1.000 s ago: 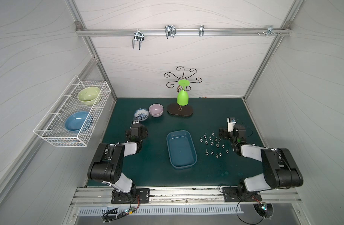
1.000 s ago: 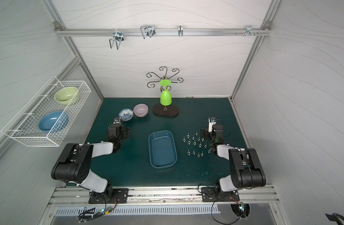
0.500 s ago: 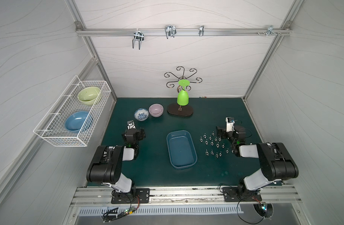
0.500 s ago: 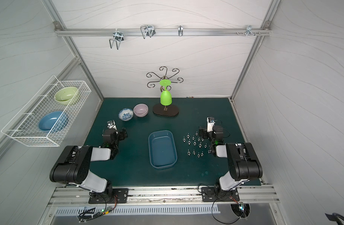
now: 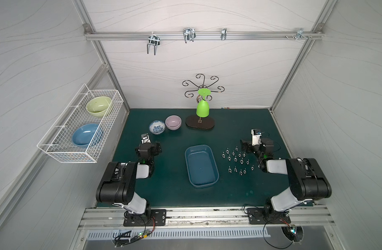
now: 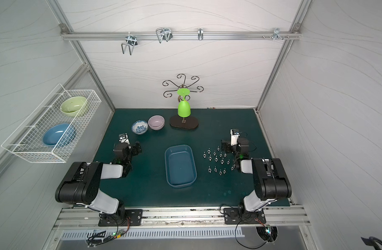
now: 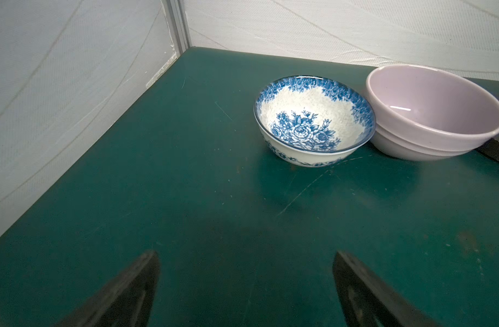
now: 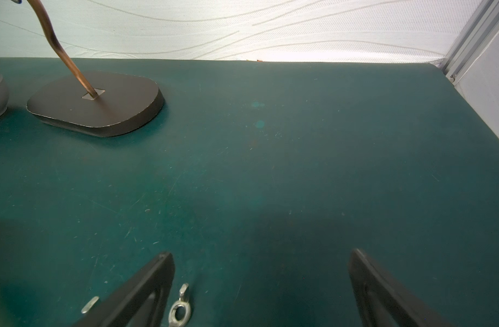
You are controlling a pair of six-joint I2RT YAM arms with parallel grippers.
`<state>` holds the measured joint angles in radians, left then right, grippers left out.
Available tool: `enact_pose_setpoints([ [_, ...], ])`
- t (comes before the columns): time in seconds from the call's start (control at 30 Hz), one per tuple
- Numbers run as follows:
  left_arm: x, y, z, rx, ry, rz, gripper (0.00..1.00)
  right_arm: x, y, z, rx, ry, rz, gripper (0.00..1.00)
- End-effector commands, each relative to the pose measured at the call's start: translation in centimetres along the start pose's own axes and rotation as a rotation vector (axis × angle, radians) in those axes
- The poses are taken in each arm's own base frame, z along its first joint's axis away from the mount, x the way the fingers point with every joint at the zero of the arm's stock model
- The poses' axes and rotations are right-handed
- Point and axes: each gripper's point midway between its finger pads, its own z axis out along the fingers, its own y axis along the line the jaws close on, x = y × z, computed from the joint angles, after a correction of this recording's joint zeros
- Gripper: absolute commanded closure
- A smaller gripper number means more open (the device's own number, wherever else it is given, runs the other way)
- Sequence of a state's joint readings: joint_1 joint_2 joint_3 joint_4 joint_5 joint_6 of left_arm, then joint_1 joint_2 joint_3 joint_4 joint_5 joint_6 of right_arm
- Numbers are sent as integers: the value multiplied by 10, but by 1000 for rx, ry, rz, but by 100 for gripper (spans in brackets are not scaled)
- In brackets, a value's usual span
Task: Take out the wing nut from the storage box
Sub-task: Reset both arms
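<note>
The blue storage box (image 5: pixel 201 165) (image 6: pixel 180 165) lies mid-mat in both top views, its floor bare blue. Several small metal wing nuts (image 5: pixel 235 159) (image 6: pixel 216 159) are scattered on the green mat just right of it. My right gripper (image 5: pixel 256 144) (image 6: pixel 236 145) hangs low at the far right edge of that scatter, open and empty. In the right wrist view, one wing nut (image 8: pixel 180 310) lies on the mat just inside one finger of the gripper (image 8: pixel 262 263). My left gripper (image 5: pixel 149 148) (image 6: pixel 127 149) (image 7: pixel 247 263) is left of the box, open over bare mat.
A blue-patterned bowl (image 5: pixel 157 127) (image 7: pixel 313 121) and a pink bowl (image 5: pixel 173 122) (image 7: pixel 435 113) stand beyond the left gripper. A hook stand (image 5: pixel 200 125) (image 8: pixel 95 103) carrying a green cup (image 5: pixel 202 109) is at the back. A wire basket (image 5: pixel 77 129) with two bowls hangs on the left wall.
Both arms still reach forward over the mat. The left gripper has drawn a little away from the patterned bowl. Both grippers stay open.
</note>
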<state>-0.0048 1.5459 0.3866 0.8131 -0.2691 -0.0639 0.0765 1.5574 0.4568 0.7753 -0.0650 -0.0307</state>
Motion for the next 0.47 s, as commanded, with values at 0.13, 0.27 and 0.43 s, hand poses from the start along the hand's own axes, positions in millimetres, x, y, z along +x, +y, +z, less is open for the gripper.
enact_pose_setpoints([
  [0.13,-20,-5,2,8,-63,-8,0,7,0,2,-6,24,12,1],
  [0.27,-19,-5,4,8,-54,-6,0,7,0,1,-6,25,13,1],
  [0.43,-19,-5,2,8,-61,-8,0,7,0,2,-6,26,11,1],
])
